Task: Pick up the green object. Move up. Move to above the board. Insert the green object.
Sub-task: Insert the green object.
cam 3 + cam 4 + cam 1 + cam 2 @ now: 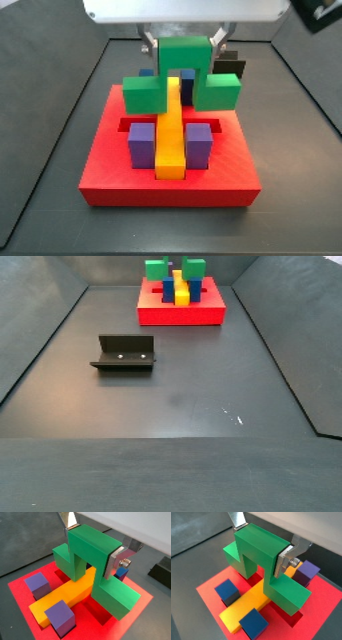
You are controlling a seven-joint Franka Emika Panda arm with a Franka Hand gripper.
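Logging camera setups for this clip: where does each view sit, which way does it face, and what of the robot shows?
Both wrist views: on the arm's wrist, looking down past the gripper, shut on the green object, over the board.
Side view: close, looking down at the board, gripper behind.
Side view: far, across the floor; fixture nearer, board beyond.
All share the green object and board.

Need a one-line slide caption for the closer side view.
Claw shut on the green object, straddling the yellow bar over the red board, purple blocks alongside.
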